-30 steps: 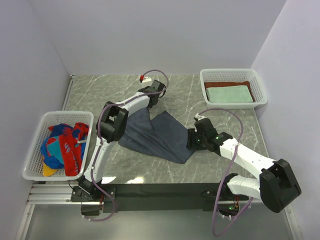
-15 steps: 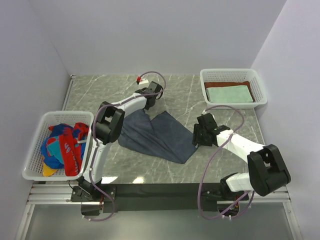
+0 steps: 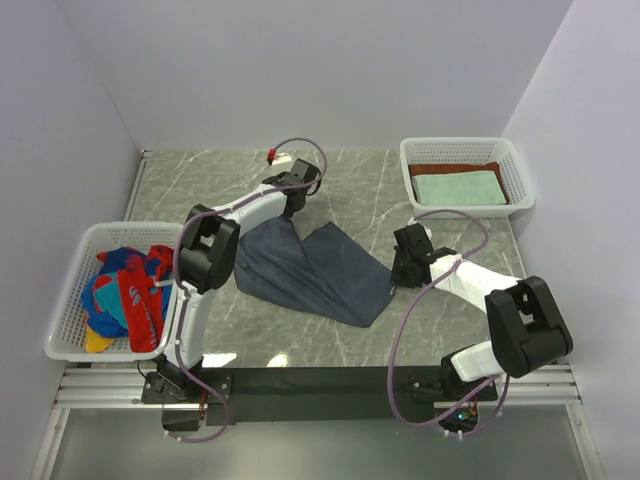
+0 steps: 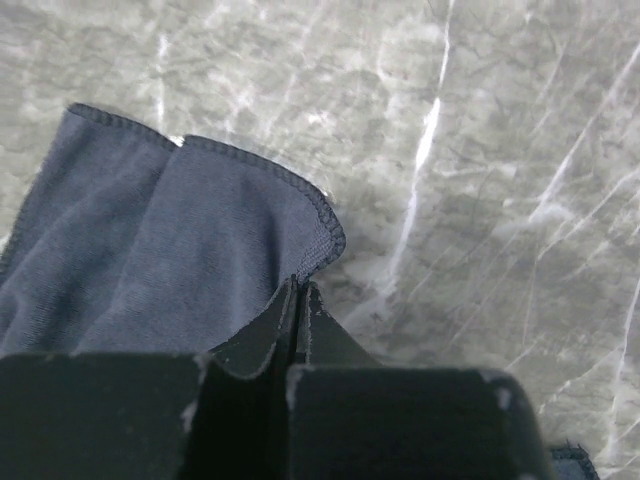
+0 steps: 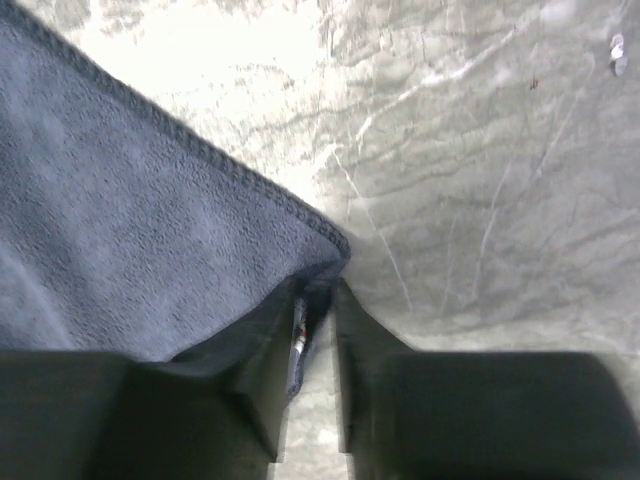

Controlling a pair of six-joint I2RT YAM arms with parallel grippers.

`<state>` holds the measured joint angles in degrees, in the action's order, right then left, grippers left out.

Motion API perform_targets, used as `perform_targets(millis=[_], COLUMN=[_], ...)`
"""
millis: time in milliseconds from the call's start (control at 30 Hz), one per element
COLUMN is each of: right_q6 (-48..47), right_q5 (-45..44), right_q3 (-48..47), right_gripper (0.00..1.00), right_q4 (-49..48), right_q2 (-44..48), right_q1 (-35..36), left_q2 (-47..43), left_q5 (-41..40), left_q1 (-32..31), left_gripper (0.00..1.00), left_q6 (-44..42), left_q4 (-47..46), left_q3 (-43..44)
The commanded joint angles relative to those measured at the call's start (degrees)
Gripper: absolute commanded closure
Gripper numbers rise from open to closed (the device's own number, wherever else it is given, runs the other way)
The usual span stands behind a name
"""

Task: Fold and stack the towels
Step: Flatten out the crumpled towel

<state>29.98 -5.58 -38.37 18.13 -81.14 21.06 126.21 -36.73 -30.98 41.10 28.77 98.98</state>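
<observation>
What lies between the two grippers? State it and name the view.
The slate-blue towel, spread from the left gripper at one corner to the right gripper at another. The top external view shows it.

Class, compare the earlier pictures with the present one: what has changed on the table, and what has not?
The right gripper moved slightly right and away, then closed on the right corner of the dark blue towel. The left gripper, still pinching the far corner, drifted slightly left. The left basket and right basket stayed put.
</observation>
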Motion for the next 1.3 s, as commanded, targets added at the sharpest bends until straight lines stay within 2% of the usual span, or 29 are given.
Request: perform_targets(millis=[0,100,333,500,667,900,1067,1267], right_q6=[1.23,0.52,-2.02,-4.31,-6.16,-5.89,-5.54,-5.37], right_q5=[-2.15,-5.13,-10.84,-12.78,-11.38,-6.37,-3.91,-2.06], right_q3=[-1.53,-4.42,-14.53,-22.17,-27.01,-33.7,-36.68,-33.45], right_gripper=[0.86,1.0,1.0,1.0,1.0,1.0,1.0,1.0], right_q4=[-1.17,1.98,11.83,16.93,17.99,16.94,16.76,13.78], right_q2=[-0.16,3.35,14.68,19.17,20.76,19.18,17.07,21.2], right_q1=[-0.32,-0.67,-2.86,-6.98,-12.17,-20.79,-27.9,-29.59], left_q2=[-5.0,-7.28,-16.25,-20.39,-20.04,-11.09,-7.83,-7.38], left_q5=[0.26,0.17,1.48,5.09,9.91,19.84,30.91,41.8], left_q1=[1.45,3.03,7.86,12.78,16.65,19.03,21.05,21.84], left_gripper=[0.99,0.99,0.99,0.99,1.0,1.0,1.0,1.0], left_q6=[-1.37,-2.25,-4.89,-6.91,-7.53,-6.04,-1.21,-0.14], left_q4=[-0.12,1.19,2.08,1.98,0.85,-0.03,-8.18,-17.6], left_q3=[-0.02,1.21,6.21,11.4,18.17,31.35,32.07,26.45])
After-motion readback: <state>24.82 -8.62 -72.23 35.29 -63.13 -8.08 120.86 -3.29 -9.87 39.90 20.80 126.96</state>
